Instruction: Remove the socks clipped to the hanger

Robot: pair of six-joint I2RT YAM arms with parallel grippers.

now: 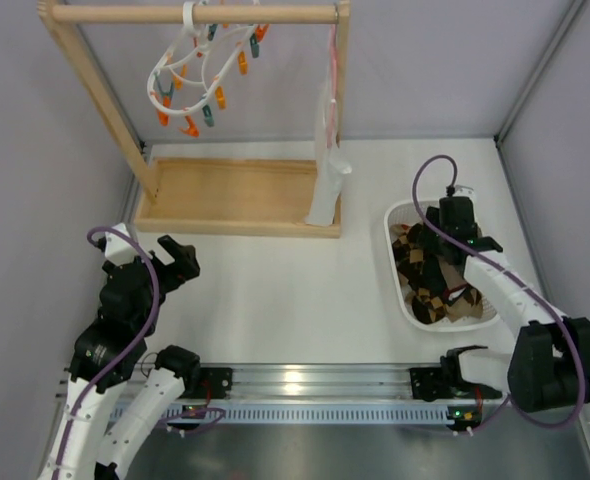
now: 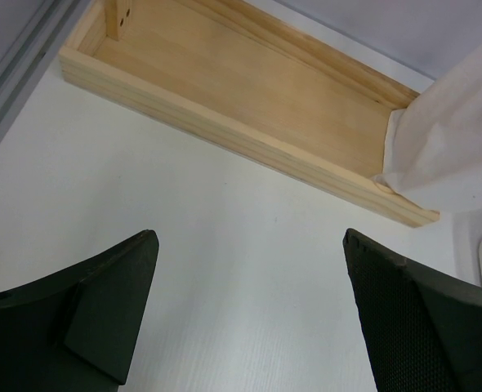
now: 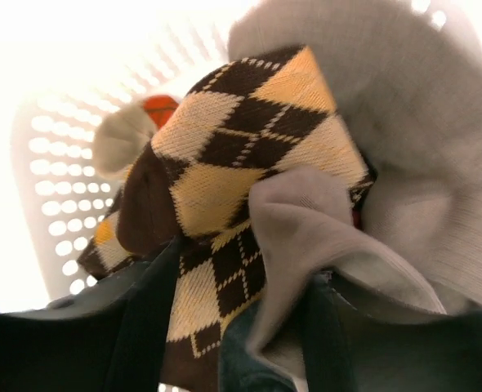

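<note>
Over the bench (image 1: pixel 295 300) at left, your left hand (image 2: pixel 249 245) gapes wide, empty. The hanger (image 1: pixel 189 25) on the rail (image 1: pixel 125 14) shows bare clips (image 1: pixel 218 98). The socks (image 1: pixel 430 275) lie heaped in the basket (image 1: pixel 400 215), soft and floppy; pinch a bunched fold. Your right hand (image 1: pixel 462 240) sits among them, grip unclear.

Right gripper (image 3: pixel 237 327) tips prob. buried in socks (image 3: pixel 241 155); grip unclear, wrist view blurry.

— Left arm (image 1: pixel 115 345)?
— Folded back near its base, left pincer (image 1: pixel 178 255) raised, fingers (image 2: pixel 102 310) spread wide.
— And the right?
— Stretched forward, right pincer (image 1: pixel 463 248) pointing down; its grip is unclear.
</note>
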